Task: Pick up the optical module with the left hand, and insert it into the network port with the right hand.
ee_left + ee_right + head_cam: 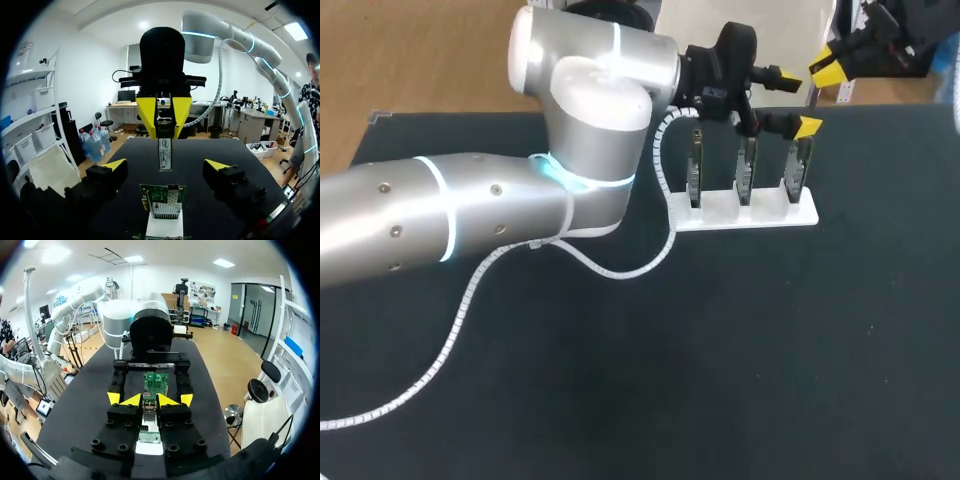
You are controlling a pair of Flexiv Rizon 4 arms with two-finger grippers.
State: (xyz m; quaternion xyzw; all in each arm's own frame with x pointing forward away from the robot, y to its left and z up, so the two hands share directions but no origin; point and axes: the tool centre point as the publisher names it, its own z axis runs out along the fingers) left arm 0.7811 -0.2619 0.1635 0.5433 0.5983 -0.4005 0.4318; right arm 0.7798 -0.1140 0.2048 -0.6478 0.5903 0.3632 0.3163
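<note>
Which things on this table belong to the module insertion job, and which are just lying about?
In the job:
- optical module, held by the right gripper
- circuit board with the network port, under the module
- left gripper, open

Lying about:
- left circuit board
- middle circuit board
- white holder they stand in

Three boards point(745, 178) upright in holder point(720, 213) on table point(720, 350), optical module point(165, 151) held above them

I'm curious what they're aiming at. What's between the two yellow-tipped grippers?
The silver optical module. The left wrist view shows it between the open left gripper and the right gripper, which holds it.
</note>
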